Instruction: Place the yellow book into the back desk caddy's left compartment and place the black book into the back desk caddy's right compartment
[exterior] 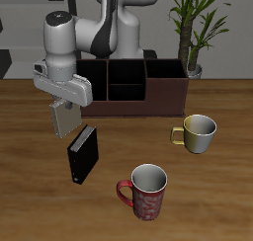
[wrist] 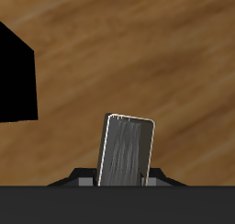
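**Yellow book in the jaws, black book waiting**

Exterior view: gripper (exterior: 61,115), left of centre, clamps the thin, stiff, light yellow book (exterior: 62,118) by its top edge; black book (exterior: 82,153) stands below, back desk caddy (exterior: 133,84) above.

Wrist view: the yellow book (wrist: 126,151) apparently hangs upright.

obstacle: black book (exterior: 82,153) upright just under arm | mugs (exterior: 146,193) well apart
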Controlling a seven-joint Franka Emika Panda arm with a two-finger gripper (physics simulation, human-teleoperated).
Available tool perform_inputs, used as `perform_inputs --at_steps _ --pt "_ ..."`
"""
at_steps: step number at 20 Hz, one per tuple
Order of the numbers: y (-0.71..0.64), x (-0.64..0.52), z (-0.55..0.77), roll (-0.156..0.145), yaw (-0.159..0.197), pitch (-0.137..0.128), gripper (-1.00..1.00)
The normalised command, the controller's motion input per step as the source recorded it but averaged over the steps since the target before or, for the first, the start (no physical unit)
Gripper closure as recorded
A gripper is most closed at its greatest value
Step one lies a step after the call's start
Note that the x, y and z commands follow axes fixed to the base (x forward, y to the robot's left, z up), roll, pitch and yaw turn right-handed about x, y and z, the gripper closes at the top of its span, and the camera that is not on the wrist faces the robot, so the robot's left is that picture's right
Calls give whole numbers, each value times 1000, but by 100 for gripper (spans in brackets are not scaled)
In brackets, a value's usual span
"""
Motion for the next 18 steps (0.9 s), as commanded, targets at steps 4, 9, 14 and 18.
perform_inputs --at_steps 4,9,14,18 --pt "132 -54 821 -10 103 -90 100" --pt "91 -162 706 -11 110 -68 100" --pt "-33 -213 576 -36 113 -48 100" --pt "-121 -301 216 -7 91 -26 100"
